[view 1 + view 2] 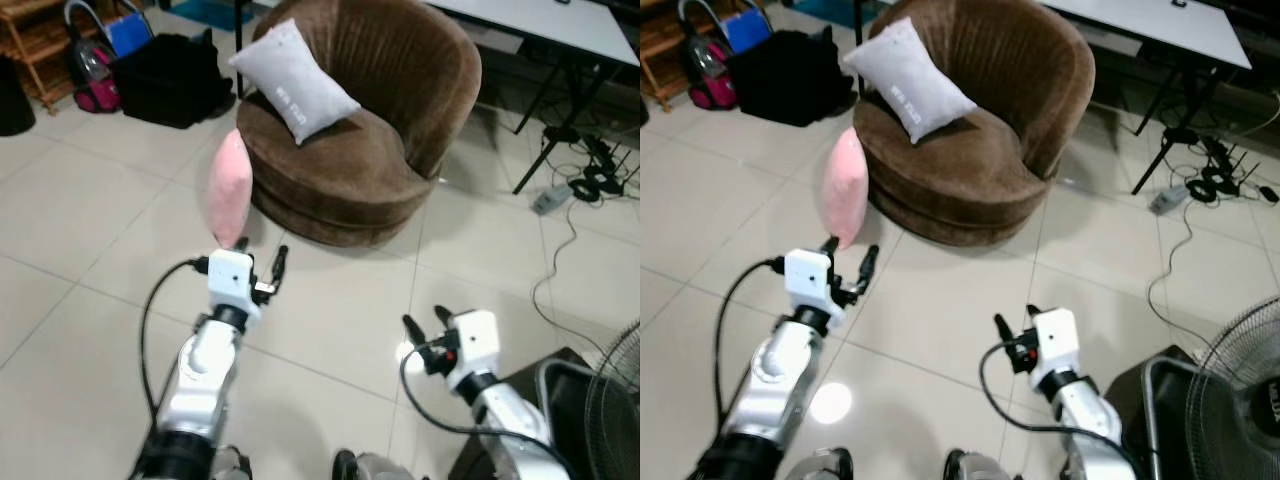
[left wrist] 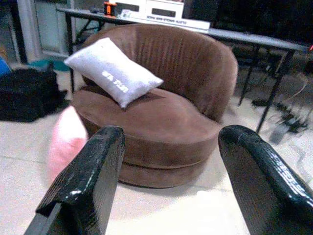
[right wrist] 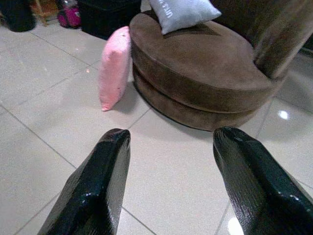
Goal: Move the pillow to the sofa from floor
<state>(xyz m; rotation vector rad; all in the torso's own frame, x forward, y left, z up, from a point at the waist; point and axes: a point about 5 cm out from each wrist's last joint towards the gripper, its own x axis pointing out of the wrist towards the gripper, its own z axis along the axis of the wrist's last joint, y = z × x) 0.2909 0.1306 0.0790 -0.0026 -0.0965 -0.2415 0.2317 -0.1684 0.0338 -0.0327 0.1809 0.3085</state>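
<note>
A pink pillow [image 1: 228,187] stands on edge on the tiled floor, leaning against the left side of a round brown sofa chair [image 1: 345,165]. A grey pillow [image 1: 294,80] lies on the sofa seat. My left gripper [image 1: 261,262] is open well short of the pink pillow, with a clear gap between them. The left wrist view has the pink pillow [image 2: 66,139] beside one black finger [image 2: 90,178]. My right gripper [image 1: 427,322] is open lower right, over bare floor, well away from the pillow [image 3: 114,68].
A black bag [image 1: 170,78] and a red vacuum [image 1: 92,72] sit at the back left. A white table [image 1: 560,25] with cables [image 1: 585,175] beneath stands back right. A fan [image 1: 612,410] is near my right arm.
</note>
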